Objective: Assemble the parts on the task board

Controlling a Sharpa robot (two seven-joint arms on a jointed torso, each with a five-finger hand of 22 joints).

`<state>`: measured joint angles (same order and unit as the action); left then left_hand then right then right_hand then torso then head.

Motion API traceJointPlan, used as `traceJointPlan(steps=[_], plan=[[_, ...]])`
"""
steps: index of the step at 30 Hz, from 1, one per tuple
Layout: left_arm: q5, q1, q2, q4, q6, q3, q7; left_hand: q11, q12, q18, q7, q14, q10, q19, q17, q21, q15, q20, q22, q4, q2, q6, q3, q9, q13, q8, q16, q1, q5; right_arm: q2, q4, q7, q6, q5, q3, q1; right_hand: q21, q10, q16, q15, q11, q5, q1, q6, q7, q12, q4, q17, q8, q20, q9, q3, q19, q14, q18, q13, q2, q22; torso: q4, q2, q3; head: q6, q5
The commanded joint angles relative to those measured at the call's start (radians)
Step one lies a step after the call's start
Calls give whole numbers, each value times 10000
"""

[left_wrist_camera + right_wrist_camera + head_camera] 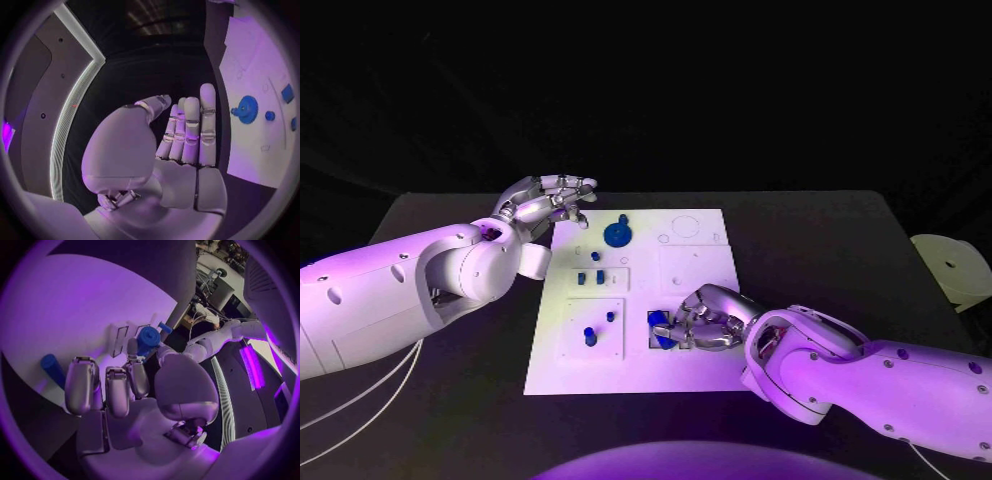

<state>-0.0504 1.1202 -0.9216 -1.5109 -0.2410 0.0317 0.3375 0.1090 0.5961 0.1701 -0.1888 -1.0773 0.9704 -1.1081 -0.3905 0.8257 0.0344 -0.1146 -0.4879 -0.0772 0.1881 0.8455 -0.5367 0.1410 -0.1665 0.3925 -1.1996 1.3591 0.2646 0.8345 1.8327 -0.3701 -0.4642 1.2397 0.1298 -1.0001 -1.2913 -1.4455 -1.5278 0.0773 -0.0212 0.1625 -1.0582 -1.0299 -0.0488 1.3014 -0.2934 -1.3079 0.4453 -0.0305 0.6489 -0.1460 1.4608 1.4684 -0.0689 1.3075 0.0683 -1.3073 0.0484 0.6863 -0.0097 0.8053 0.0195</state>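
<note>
Right hand [701, 320] nearest the camera, low over the near-right part of the white board [697, 375]; fingers [119, 390] curled round a small blue part [149, 338], pinched at the tips w/ thumb. The part looks elongated and round; its long axis runs roughly front-to-back. Just beside that hand on the board lies a blue peg [52, 369], a cylinder lying flat. Board is a long rectangle on the black counter [819, 240], long axis running away from the robot. Blue gear [617, 234] sits near the far-left part of the board, flat, w/ a small tab pointing toward the far edge. Mid-board, left column: a few small blue pieces [597, 279] in recesses, and another blue piece [590, 337] nearer the robot. Left hand [553, 205] at the far-left corner of the board, just beside the gear; fingers [190, 130] close together, holding nothing.
</note>
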Motion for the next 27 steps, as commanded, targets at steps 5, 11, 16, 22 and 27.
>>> traceJointPlan(steps=[5, 11, 16, 22, 27], plan=[[-20, 5, 3, -31, 121, 6, 39, 2, 69, 143, 6, 66, -99, 24, 9, -67, -22, -57, 8, -23, -2, -81, 27, -11, -10, 60, 1, -56, 53, -2, -21, 9, 11, 149, 0, 11, 93, -3, -19, 58, -13, -978, 585, 45, 0, -92, -10, -1293, 82, 25, 22, 600, -8, 771, 76, 238, -99, -1294, -5, 2, -12, -28, -22], [-20, 5, -6, -36, 114, 6, 38, 2, 69, 143, 6, 66, -99, 24, 9, -67, -22, -57, 8, -23, -2, -81, 27, -11, -10, 60, 1, -56, 53, 24, 16, 81, -33, 225, 0, 11, 171, 19, -13, 42, 1, -1108, 1465, 101, -19, -160, -20, -1290, 126, 11, 69, 1491, -25, 770, 64, 233, -252, -1289, -10, 2, -7, -35, -21], [-20, 5, -14, -34, 108, 6, 38, 2, 69, 143, 6, 66, -99, 24, 9, -67, -22, -57, 8, -23, -2, -81, 27, -11, -10, 60, 1, -56, 53, 105, 152, 149, -65, 303, 0, 11, 129, -6, -22, 43, -5, -1070, 1388, 93, -14, -125, 3, -1320, 148, 10, 83, 1603, -2, 777, 74, 275, -407, -1319, -9, -3, 0, -33, -17], [-20, 5, -20, -37, 108, 6, 39, 2, 69, 143, 6, 66, -99, 24, 9, -67, -22, -57, 8, -23, -2, -81, 27, -11, -10, 60, 1, -56, 53, 268, 329, 241, 78, 338, 0, 9, 102, -46, -38, 68, -30, -85, -221, 144, 18, -100, 192, -1369, 164, 33, 98, 1594, 32, 788, 82, 348, -638, -1372, 1, -2, -1, -24, -14], [-20, 5, -24, -35, 105, 6, 38, 2, 69, 143, 6, 66, -99, 24, 9, -67, -22, -57, 8, -23, -2, -81, 27, -11, -10, 60, 1, -56, 53, 345, 412, 293, 310, 380, -1, 8, 77, -87, -58, 87, -51, -229, -1471, 127, 34, -61, 223, -1435, 117, 48, 37, 1493, 59, 800, 93, 424, -582, -1421, 13, -4, 5, -22, -8]])
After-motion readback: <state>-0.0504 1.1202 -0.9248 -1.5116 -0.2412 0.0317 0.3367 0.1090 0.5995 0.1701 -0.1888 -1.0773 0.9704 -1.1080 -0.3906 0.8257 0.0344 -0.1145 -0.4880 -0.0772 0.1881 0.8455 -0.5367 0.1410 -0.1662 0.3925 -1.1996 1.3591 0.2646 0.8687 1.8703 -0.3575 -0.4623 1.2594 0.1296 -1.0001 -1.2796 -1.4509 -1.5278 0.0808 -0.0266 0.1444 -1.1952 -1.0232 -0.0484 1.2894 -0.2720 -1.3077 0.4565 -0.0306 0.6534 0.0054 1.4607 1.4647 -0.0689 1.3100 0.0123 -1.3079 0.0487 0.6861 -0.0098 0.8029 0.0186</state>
